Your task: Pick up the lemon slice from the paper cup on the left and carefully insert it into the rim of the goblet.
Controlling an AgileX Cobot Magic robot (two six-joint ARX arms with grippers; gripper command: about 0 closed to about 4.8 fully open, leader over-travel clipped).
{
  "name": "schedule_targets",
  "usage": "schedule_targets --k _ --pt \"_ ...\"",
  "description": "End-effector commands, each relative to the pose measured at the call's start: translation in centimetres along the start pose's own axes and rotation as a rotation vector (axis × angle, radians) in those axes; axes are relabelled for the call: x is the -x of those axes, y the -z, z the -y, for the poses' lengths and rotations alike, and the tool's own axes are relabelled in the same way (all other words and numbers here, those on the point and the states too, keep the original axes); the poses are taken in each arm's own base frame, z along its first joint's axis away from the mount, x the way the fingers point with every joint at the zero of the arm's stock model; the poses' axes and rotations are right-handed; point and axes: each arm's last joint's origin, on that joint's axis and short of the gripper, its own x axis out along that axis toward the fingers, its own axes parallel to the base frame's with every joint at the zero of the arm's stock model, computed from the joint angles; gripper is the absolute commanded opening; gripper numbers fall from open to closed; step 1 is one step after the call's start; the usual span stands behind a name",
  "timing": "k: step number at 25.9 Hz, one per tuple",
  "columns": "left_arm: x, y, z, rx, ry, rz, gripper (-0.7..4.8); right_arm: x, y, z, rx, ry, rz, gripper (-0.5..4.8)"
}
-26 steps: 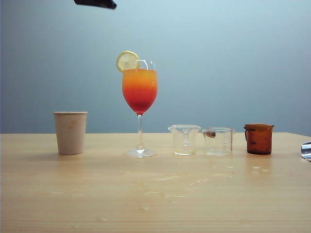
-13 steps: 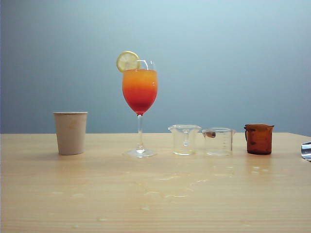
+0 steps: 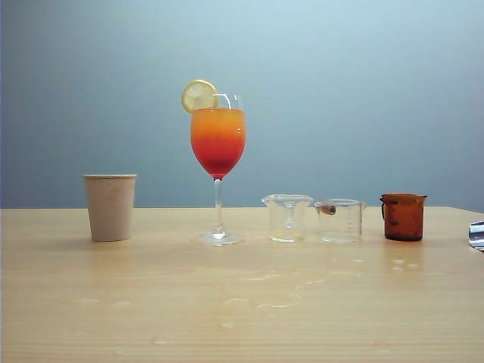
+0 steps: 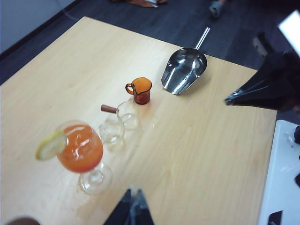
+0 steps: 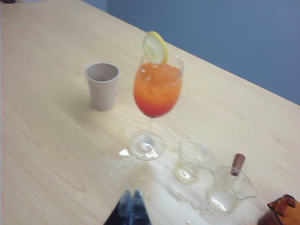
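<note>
On the far left of the surface (image 3: 68,302) stands the paper cup (image 3: 110,206), upright and apart from everything else; from the right wrist view its mouth looks empty, though the picture is soft. To its right is the goblet (image 3: 218,151), and the lemon slice (image 3: 198,95) already sits wedged on the left side of its rim, standing upright above the orange-red drink, so the task looks done. The slice is light, thin, soft and wet, likely slippery, and would tear if squeezed hard; any correction is best made by pinching the firmer rind at the edge away from the glass. The goblet is tall, top-heavy and fragile, so a sideways nudge could tip it. Further right are two clear beakers (image 3: 314,219), then a small amber jug (image 3: 403,216), and a metal scoop (image 4: 183,70) near the right edge. Some spilled liquid lies on the surface in front of the beakers. Neither arm shows in the exterior view. The left tool (image 4: 131,211) is nearly closed, perhaps on something thin, well above and clear of the slice. The right tool (image 5: 131,206) looks closed and empty, on the near side of the goblet, well apart from the slice.
</note>
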Motion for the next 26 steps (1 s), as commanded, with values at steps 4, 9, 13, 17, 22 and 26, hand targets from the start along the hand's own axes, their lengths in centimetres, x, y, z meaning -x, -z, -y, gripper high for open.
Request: schedule_targets --k 4,9,13,17,22,26 --pt "1.6 1.7 2.3 0.112 -0.207 -0.007 -0.06 0.2 0.5 0.0 -0.004 0.027 0.048 -0.04" --pt "1.6 4.6 3.7 0.164 -0.385 0.049 -0.06 0.2 0.6 0.2 -0.01 0.091 0.066 -0.04" --pt "1.0 7.3 4.3 0.182 -0.501 0.122 -0.06 0.0 1.6 0.0 -0.013 0.07 0.084 -0.04" --pt "0.2 10.2 4.8 0.197 -0.611 0.158 -0.06 0.0 2.4 -0.2 -0.019 0.041 0.108 -0.04" --pt "-1.3 14.4 5.4 0.17 -0.714 0.206 -0.06 0.1 3.4 -0.3 -0.027 0.048 0.16 -0.04" --pt "-2.1 16.7 5.8 0.145 -0.746 0.249 -0.06 -0.2 4.2 -0.4 -0.027 0.05 0.155 -0.04"
